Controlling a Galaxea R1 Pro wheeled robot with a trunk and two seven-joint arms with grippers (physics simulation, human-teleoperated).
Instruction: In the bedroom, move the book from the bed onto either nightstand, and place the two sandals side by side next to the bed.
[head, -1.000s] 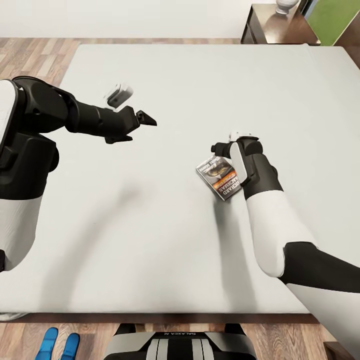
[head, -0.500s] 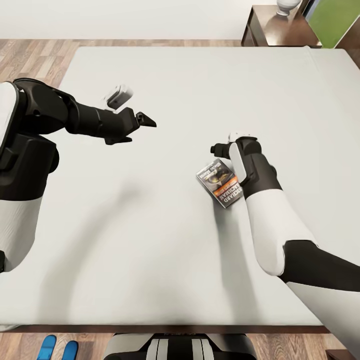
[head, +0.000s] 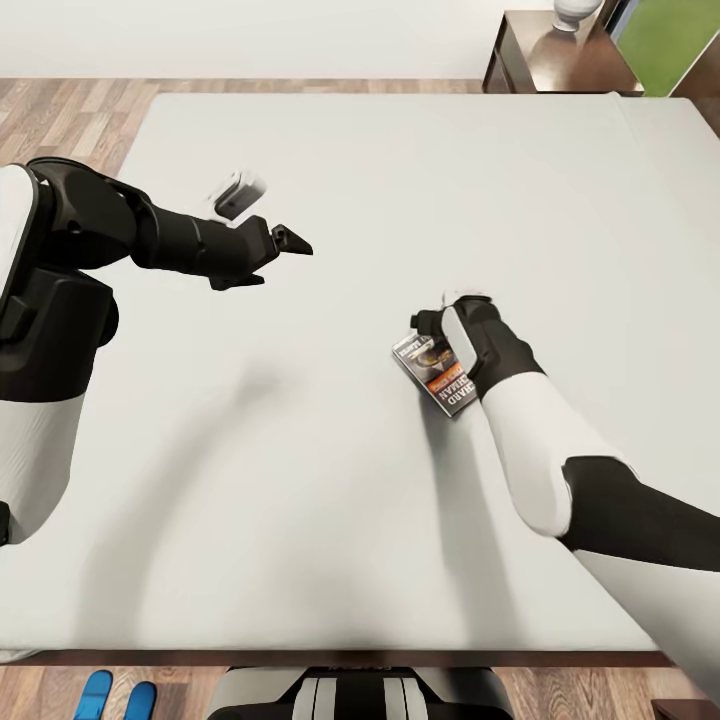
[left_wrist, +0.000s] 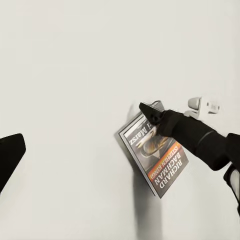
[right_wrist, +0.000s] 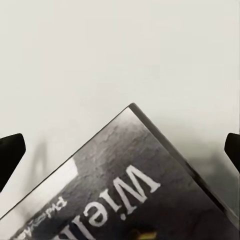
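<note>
The book (head: 437, 372) lies flat on the bed's light grey mattress (head: 330, 480), right of the middle, with its dark cover and orange-white lettering facing up. My right gripper (head: 424, 326) is open just above the book's far corner. The right wrist view shows the book (right_wrist: 135, 195) close up, with a dark fingertip (right_wrist: 10, 150) at each side. My left gripper (head: 291, 240) hovers open over bare mattress, well to the book's left. From the left wrist view the book (left_wrist: 157, 156) sits under the right arm's fingers (left_wrist: 150, 111). Two blue sandals (head: 95, 688) lie on the floor by the bed's near edge.
A dark brown nightstand (head: 540, 62) stands beyond the bed's far right corner with a white rounded object (head: 577, 10) on top. Wood-plank floor (head: 70, 115) runs along the far left of the bed. My base (head: 360, 692) is against the bed's near edge.
My right gripper has shifted left and nearer, from beside the book to over its far corner. The view moved slightly at first. The book and left arm stayed put.
</note>
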